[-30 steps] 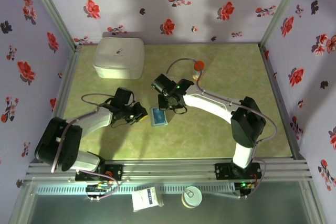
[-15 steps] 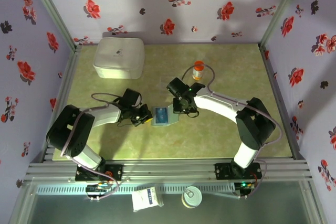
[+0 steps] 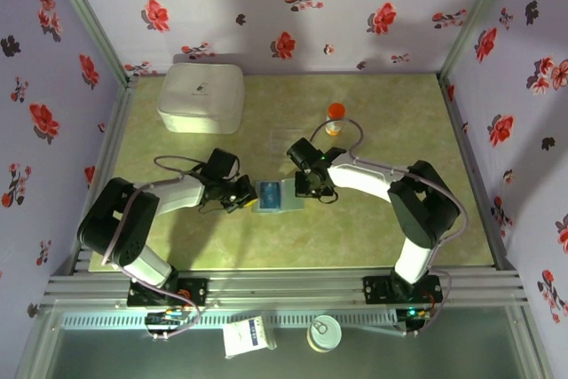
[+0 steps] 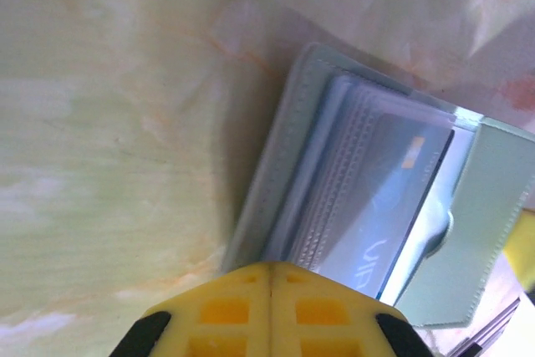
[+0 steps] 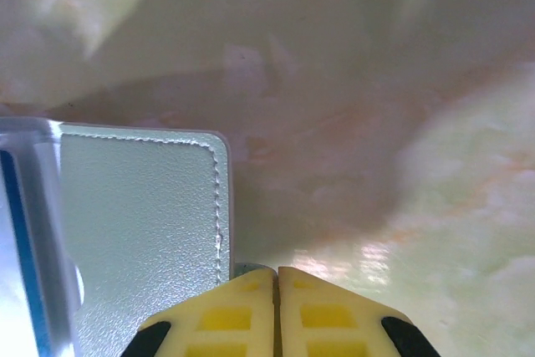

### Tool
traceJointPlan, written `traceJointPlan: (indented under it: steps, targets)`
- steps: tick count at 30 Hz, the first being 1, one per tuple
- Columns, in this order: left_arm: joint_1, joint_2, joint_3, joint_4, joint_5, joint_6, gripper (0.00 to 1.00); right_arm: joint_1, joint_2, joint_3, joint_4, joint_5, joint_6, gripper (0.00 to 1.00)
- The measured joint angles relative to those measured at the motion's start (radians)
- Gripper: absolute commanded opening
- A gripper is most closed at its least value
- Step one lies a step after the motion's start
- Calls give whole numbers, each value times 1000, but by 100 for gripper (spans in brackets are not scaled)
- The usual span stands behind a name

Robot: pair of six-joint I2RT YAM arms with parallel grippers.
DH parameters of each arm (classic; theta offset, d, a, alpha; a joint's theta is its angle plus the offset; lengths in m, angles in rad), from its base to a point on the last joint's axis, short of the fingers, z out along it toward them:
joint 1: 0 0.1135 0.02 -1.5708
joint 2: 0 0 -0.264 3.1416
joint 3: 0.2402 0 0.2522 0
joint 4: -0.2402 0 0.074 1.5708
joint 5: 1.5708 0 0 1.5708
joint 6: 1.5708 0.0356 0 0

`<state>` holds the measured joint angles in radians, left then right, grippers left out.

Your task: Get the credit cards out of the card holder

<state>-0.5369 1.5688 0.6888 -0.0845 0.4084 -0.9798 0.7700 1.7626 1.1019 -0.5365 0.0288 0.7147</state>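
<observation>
Left wrist view: the left gripper (image 4: pixel 269 277) has its fingers (image 4: pixel 221 315) pressed together and empty, tips at the near edge of the card holder (image 4: pixel 489 206), which lies open on the desk (image 4: pixel 100 123). Just past them a blue credit card (image 4: pixel 401 198) sits tucked under clear ribbed sleeves. Opposite, the right gripper (image 5: pixel 276 277) is closed on the edge of the holder's other panel. The holder looks soft and light, likely to slide. The card looks thin, stiff and slick, best pinched by whichever edge clears its sleeve while a panel is pinned.
</observation>
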Motion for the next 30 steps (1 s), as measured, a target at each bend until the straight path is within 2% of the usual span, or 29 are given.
traceJointPlan:
  steps: [16,30]
  targets:
    - [36,-9,-3,-44,-6,23,1,0,20,-5,53,-31,-8,6]
    - [50,-8,-33,-12,5,26,0,0,20,-3,-3,36,-16,6]
